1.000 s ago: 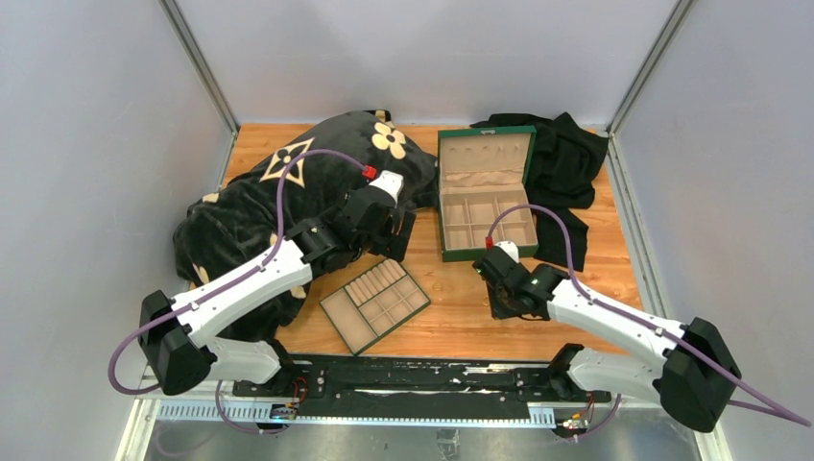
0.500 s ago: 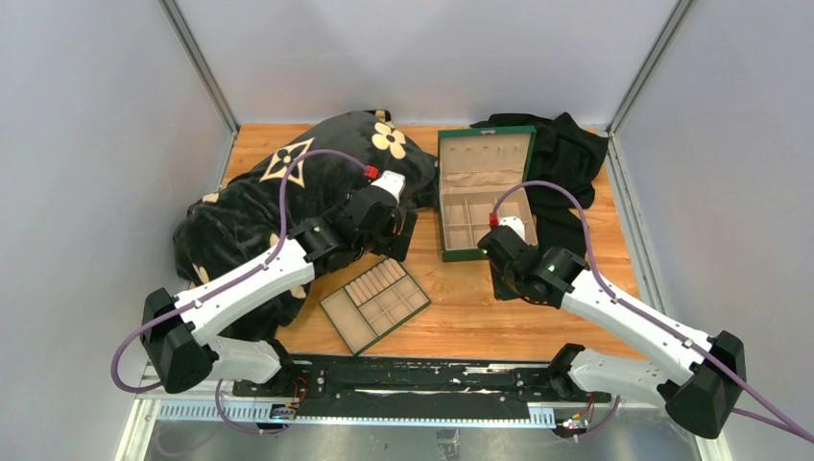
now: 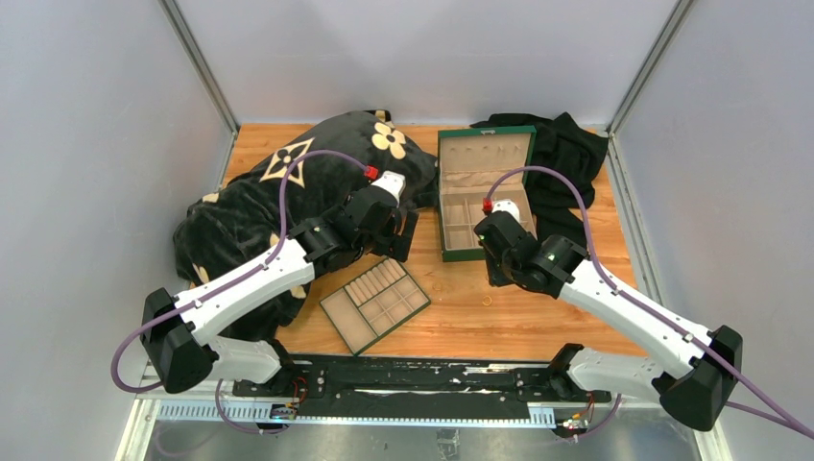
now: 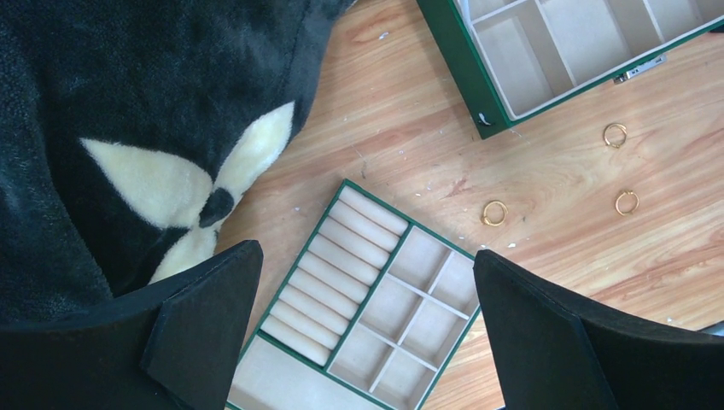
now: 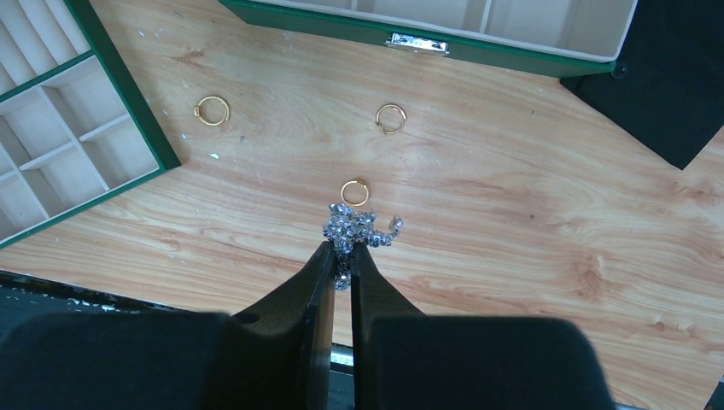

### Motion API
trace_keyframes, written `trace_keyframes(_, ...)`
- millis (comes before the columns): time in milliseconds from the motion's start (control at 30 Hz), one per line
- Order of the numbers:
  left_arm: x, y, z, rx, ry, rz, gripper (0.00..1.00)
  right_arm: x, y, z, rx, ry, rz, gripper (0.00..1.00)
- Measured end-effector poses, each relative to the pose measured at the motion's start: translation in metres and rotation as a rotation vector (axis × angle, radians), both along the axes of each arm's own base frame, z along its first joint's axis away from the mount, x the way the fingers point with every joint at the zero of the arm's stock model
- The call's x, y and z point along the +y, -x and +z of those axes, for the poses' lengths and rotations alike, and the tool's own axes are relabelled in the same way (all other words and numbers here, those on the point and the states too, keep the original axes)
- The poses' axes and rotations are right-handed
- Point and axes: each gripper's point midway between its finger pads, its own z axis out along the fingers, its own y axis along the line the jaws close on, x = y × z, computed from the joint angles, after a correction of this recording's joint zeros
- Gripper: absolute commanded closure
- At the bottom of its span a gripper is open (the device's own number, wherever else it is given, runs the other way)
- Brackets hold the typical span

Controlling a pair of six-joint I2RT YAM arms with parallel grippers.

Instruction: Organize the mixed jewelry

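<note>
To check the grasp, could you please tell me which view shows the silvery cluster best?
The right wrist view: the silvery cluster sits sharp, pinched in the right gripper. The top external view does not resolve it; the left wrist view misses it.

Three gold rings (image 5: 211, 110) (image 5: 390, 118) (image 5: 354, 192), one sparkly cluster (image 5: 359, 229), one box (image 3: 485, 154), one tray (image 4: 427, 256).

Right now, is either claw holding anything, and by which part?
The right claw pinches the silvery sparkly cluster by its near edge, the rest sticking out beyond the tips. The left claw is open and holds nothing.
</note>
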Motion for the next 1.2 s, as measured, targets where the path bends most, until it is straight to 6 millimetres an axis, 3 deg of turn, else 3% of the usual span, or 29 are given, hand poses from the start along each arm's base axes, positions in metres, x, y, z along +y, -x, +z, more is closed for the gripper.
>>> trace_keyframes(233, -0.002, 0.001, 0.0, 0.007, 0.008, -0.006, 0.0, 0.016, 0.006, -0.006, 0.04, -0.061, 0.059, 0.99)
trace_keyframes(367, -0.002, 0.001, 0.0, 0.008, 0.008, -0.006, 0.0, 0.029, 0.021, -0.036, 0.15, -0.085, 0.116, 0.95)
trace_keyframes(433, -0.002, 0.001, 0.0, 0.008, 0.008, -0.007, 0.0, 0.031, 0.028, -0.056, 0.214, -0.067, 0.13, 0.85)
trace_keyframes(500, -0.002, 0.001, 0.0, 0.007, 0.008, -0.006, 0.0, 0.033, 0.035, -0.072, 0.27, -0.055, 0.142, 0.56)
trace_keyframes(567, -0.002, 0.001, 0.0, 0.007, 0.007, -0.006, 0.0, 0.035, 0.04, -0.082, 0.313, -0.052, 0.158, 0.51)
trace_keyframes(633, -0.002, 0.001, 0.0, 0.007, 0.007, -0.005, 0.0, 0.041, 0.041, -0.088, 0.34, -0.061, 0.175, 0.52)
trace_keyframes(833, -0.001, 0.001, 0.0, 0.006, 0.006, -0.004, 0.0, 0.051, 0.039, -0.094, 0.353, -0.081, 0.193, 0.65)
trace_keyframes(1200, 0.0, 0.0, 0.0, 0.001, 0.001, 0.003, 0.0, 0.031, 0.038, -0.117, 0.366, 0.025, 0.132, 0.64)
